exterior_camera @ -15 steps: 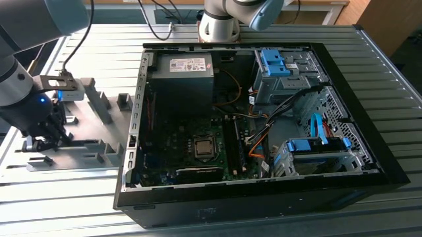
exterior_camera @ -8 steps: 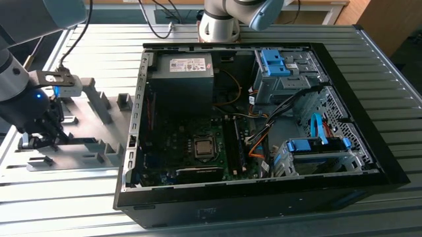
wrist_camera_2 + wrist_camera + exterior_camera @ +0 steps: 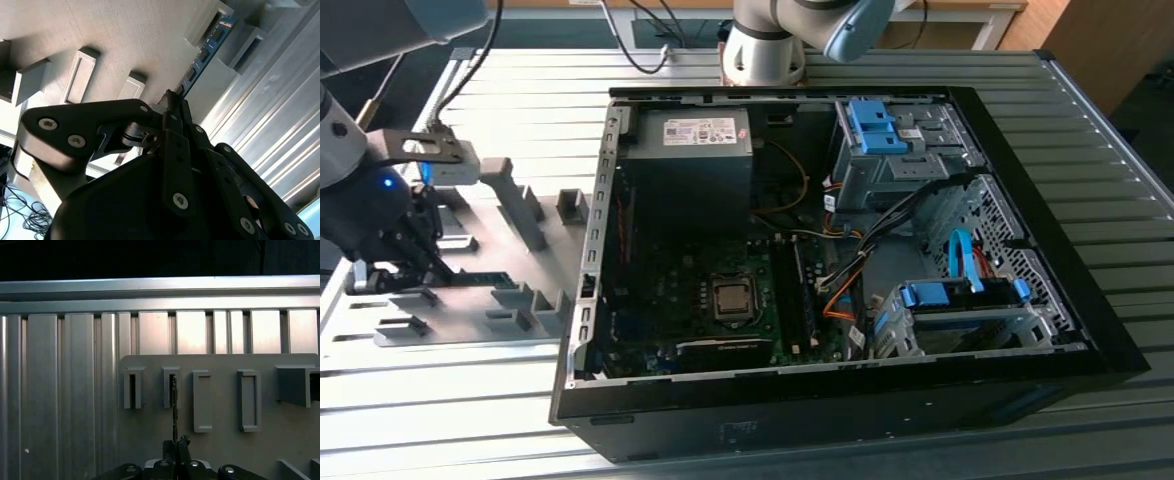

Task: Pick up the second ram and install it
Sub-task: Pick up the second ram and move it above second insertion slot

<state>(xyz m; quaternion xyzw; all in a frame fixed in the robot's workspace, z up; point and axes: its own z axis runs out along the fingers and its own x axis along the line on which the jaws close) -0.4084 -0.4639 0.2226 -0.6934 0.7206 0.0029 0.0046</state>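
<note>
Tool: the black metal tool [image 3: 173, 102] is closed narrowly on one end of the second ram [image 3: 202, 54], a long, thin, flat blue-green circuit board set with a row of dark chips.
Second ram, look: in the first wrist view it is seen edge-on as a thin dark line [image 3: 174, 407] running away from the tool [image 3: 176, 444].
Second ram, place: its far end is lodged between pale grey plastic bracket blocks [image 3: 242, 40], and the board is stood on its long edge over the flat grey fixture plate [image 3: 125, 30].
Plate: it is laid on the ribbed aluminium worktop [image 3: 854, 445], at the exterior view's left of the open black computer case [image 3: 1074, 330].
Arm: the grey-and-black arm [image 3: 347, 150] is reached low over the plate, with the tool [image 3: 394, 265] pointed down among the blocks. Its base [image 3: 767, 50] is mounted on the worktop beyond the case.
</note>
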